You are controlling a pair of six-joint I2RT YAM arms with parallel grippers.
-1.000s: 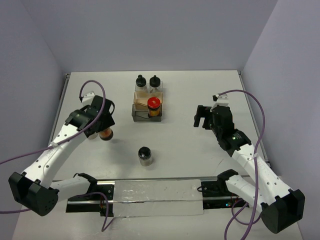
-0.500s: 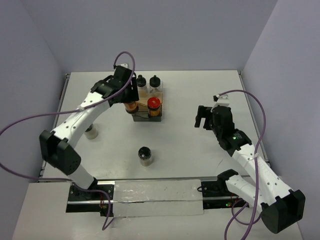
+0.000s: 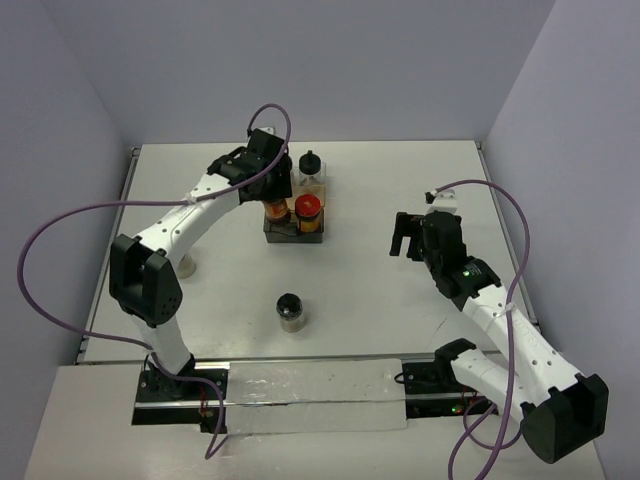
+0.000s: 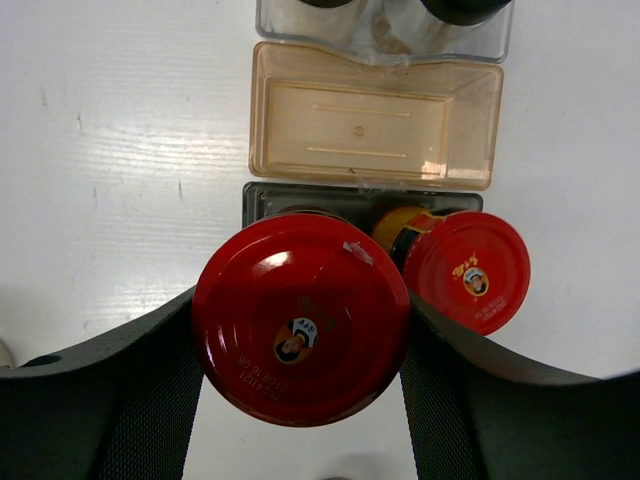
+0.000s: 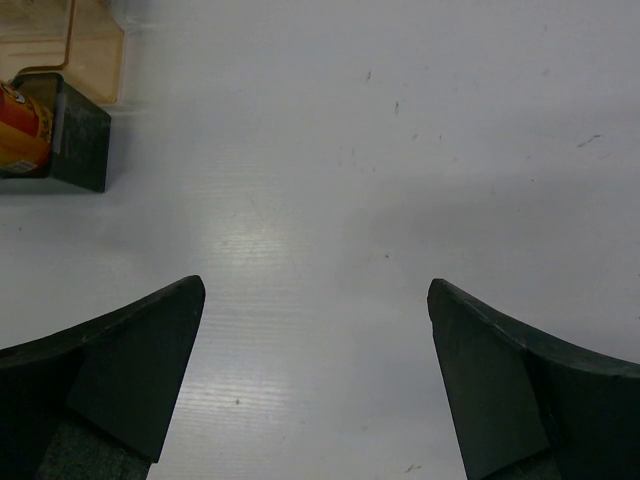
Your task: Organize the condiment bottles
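My left gripper [image 3: 272,196] is shut on a red-capped bottle [image 4: 300,318] with orange-brown contents. It holds the bottle over the left half of the dark tray compartment [image 4: 262,197]. A second red-capped bottle [image 3: 308,207] stands in the right half, close beside the held one [image 4: 467,270]. One black-capped bottle [image 3: 312,165] stands in the back clear compartment; my left arm hides its neighbour. Another black-capped bottle [image 3: 290,308] stands alone on the table. My right gripper [image 3: 405,233] hangs open and empty over bare table [image 5: 315,330].
Three joined compartments sit at the back middle: clear, empty orange [image 4: 375,120], and dark. A small pale bottle-like thing [image 3: 185,265] stands at the left, partly behind my left arm. A clear plastic sheet [image 3: 315,392] lies on the near rail.
My left arm has swung from the table's left side to the trays, carrying the red-capped bottle, and now holds it over the dark compartment. The right arm has not moved.
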